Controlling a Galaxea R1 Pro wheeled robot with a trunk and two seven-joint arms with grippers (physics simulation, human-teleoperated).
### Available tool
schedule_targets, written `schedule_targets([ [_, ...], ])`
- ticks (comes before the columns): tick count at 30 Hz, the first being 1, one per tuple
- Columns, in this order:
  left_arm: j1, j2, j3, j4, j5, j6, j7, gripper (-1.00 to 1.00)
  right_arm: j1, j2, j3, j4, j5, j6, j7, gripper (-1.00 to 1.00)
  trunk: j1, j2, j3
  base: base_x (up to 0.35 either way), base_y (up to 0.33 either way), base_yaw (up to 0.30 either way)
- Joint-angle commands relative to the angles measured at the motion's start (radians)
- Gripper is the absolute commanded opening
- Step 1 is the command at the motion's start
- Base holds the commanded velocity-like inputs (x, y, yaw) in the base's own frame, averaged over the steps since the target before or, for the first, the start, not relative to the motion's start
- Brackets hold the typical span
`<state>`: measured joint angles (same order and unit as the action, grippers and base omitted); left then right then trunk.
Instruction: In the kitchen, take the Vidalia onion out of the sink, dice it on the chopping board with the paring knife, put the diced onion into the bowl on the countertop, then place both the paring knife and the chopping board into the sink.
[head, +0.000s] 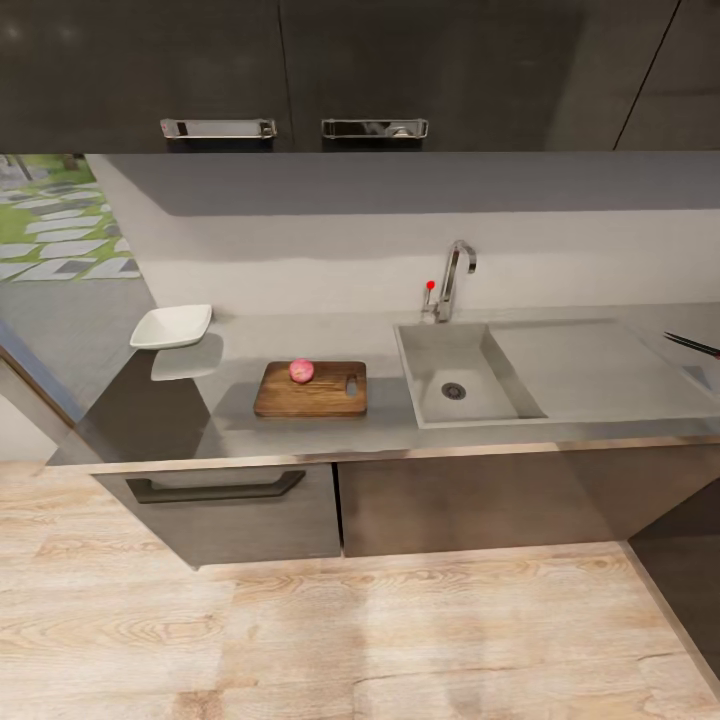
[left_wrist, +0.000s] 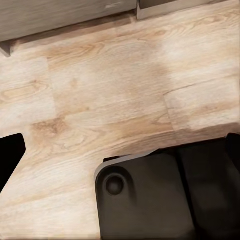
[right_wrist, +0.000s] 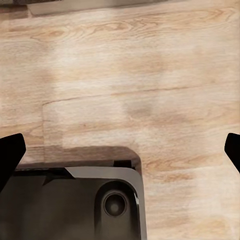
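The pink-red Vidalia onion (head: 301, 371) rests on the dark-brown chopping board (head: 312, 396), which lies on the grey countertop (head: 250, 345) left of the sink (head: 430, 355). The sink basin holds nothing. A white squarish bowl (head: 172, 326) stands at the counter's left end. The dark blade of the paring knife (head: 692, 345) pokes in at the far right edge, on the counter beyond the drainboard. My left gripper (left_wrist: 122, 160) and right gripper (right_wrist: 121, 152) hang low over the wooden floor, both open with nothing between the fingers.
The chrome tap (head: 452, 280) with a red dot stands behind the sink. Dark wall cabinets (head: 300, 70) hang above the counter. A drawer handle (head: 215, 488) sits below the counter edge. The robot's dark base (left_wrist: 150, 200) is under both grippers.
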<state>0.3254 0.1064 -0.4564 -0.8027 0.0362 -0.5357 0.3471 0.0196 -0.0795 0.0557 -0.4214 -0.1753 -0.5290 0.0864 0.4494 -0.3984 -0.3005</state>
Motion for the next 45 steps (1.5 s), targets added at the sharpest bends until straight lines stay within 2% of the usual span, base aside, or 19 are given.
schedule_targets([
  [1, 0.0, 0.001, -0.005, 0.002, 0.004, -0.001, 0.007, 1.0, 0.0, -0.001, 0.006, -0.002, -0.011, -0.002, 0.003, 1.0, 0.001, -0.002, -0.001, 0.0, 0.0, 0.0],
  [18, 0.0, -0.003, -0.006, 0.031, 0.004, -0.001, 0.007, 1.0, 0.0, 0.0, 0.006, -0.001, -0.011, -0.003, 0.003, 1.0, 0.001, -0.002, -0.001, 0.0, 0.0, 0.0],
  [28, -0.002, -0.022, -0.005, 0.079, 0.004, -0.001, 0.007, 1.0, 0.0, 0.0, 0.006, 0.0, -0.011, -0.003, 0.004, 1.0, 0.001, -0.002, -0.001, 0.0, 0.0, 0.0],
  [37, -0.002, -0.028, -0.006, 0.082, 0.004, -0.001, 0.007, 1.0, 0.0, 0.001, 0.007, 0.003, -0.01, -0.053, 0.004, 1.0, 0.001, -0.002, -0.001, 0.0, 0.0, 0.0],
  [45, -0.002, -0.029, -0.007, 0.082, 0.004, -0.001, 0.007, 1.0, 0.0, 0.003, 0.007, 0.004, -0.01, -0.067, 0.003, 1.0, 0.001, -0.002, -0.001, 0.0, 0.0, 0.0],
])
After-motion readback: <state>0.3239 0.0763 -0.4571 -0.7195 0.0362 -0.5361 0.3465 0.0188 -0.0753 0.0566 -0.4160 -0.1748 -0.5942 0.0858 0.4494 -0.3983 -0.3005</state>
